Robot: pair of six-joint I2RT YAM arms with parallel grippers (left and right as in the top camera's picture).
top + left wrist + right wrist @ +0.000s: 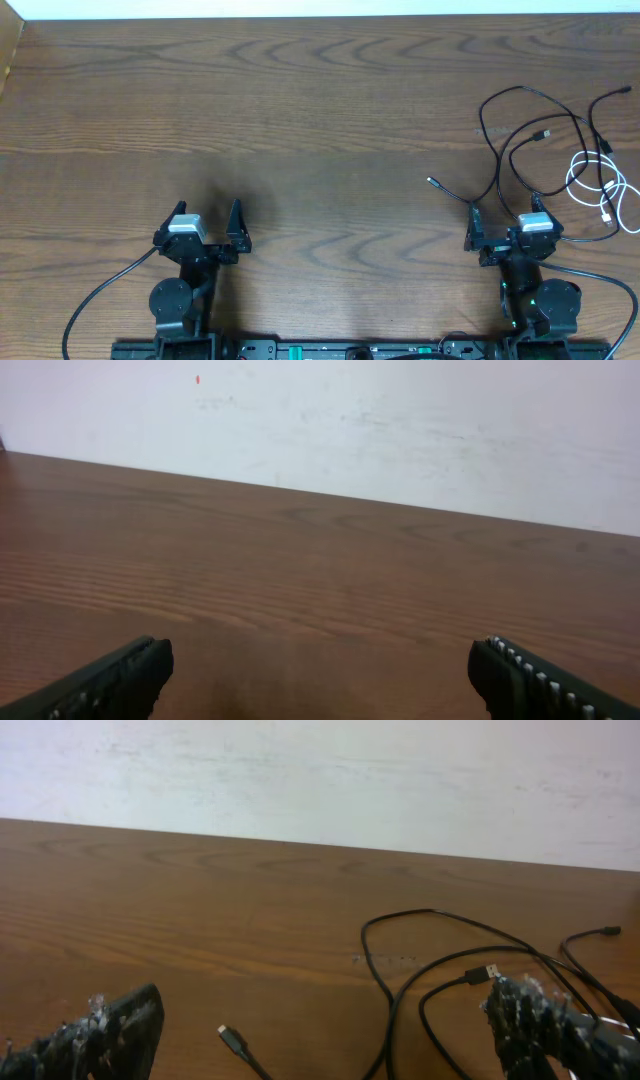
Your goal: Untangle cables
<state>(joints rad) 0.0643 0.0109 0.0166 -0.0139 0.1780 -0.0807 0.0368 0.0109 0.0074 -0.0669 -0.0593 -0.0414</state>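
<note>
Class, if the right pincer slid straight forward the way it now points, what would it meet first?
Probably the white wall behind the table: the black cables' loops lie below the line ahead of the open right pincer, though depth is hard to judge.

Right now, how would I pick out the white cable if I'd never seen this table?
Go to the right side of the wooden table, just beyond the right claw, where thin cords lie tangled. The white cable sits in small loops on the outer side of that tangle, nearest the table's edge. It is the only white cord; its neighbours are black cables.
</note>
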